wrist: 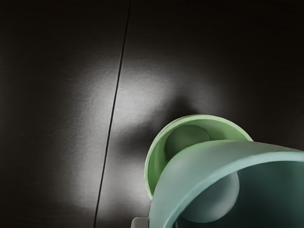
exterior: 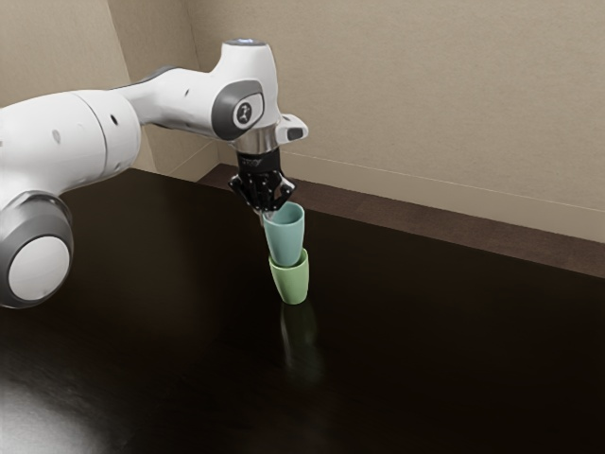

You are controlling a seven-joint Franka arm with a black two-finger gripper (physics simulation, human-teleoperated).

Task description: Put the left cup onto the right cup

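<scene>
Our claw (exterior: 268,214) is clamped on the teal cup (exterior: 285,236), pinching the rim wall on the arm's side, a hold that leaves the cup's base free to go in first. The teal cup's base sits inside the green cup (exterior: 291,277), which stands on the dark surface (exterior: 425,359). It leans slightly (from the wrist, its rim sits off-centre over the green mouth). We judge the stacking nearly done; letting go while it leans could tip it.
</scene>
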